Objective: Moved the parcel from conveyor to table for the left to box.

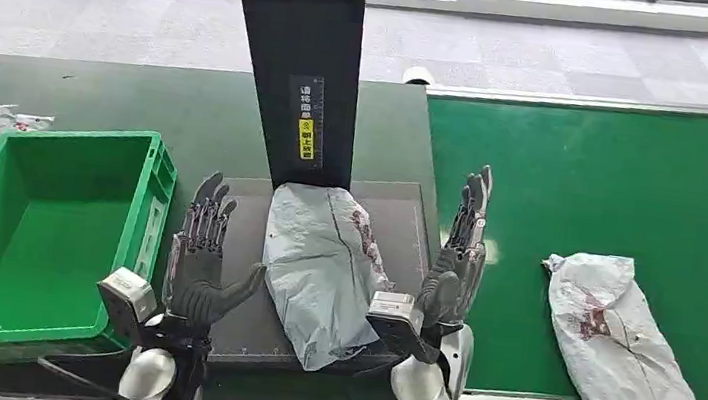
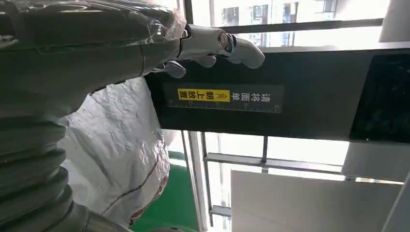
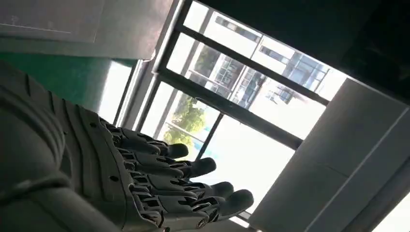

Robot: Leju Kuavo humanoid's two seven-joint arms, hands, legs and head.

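Parcel (image 1: pixel 324 269) is lying on the bench's dark plate (image 1: pixel 247 238) under the black scanner post (image 1: pixel 297 63), flanked by the left hand (image 1: pixel 205 262) and right hand (image 1: pixel 454 262), both standing open and holding nothing. Transfer is looking finished, so the left hand is needing to grip and carry toward the green box (image 1: pixel 34 234). Room beside the parcel is looking free, while another parcel (image 1: pixel 621 341) is waiting on the conveyor (image 1: pixel 613 189).

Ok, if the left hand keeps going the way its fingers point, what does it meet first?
Probably the black scanner post: the left hand points away from the robot and upward, towards the post. Depth is uncertain.
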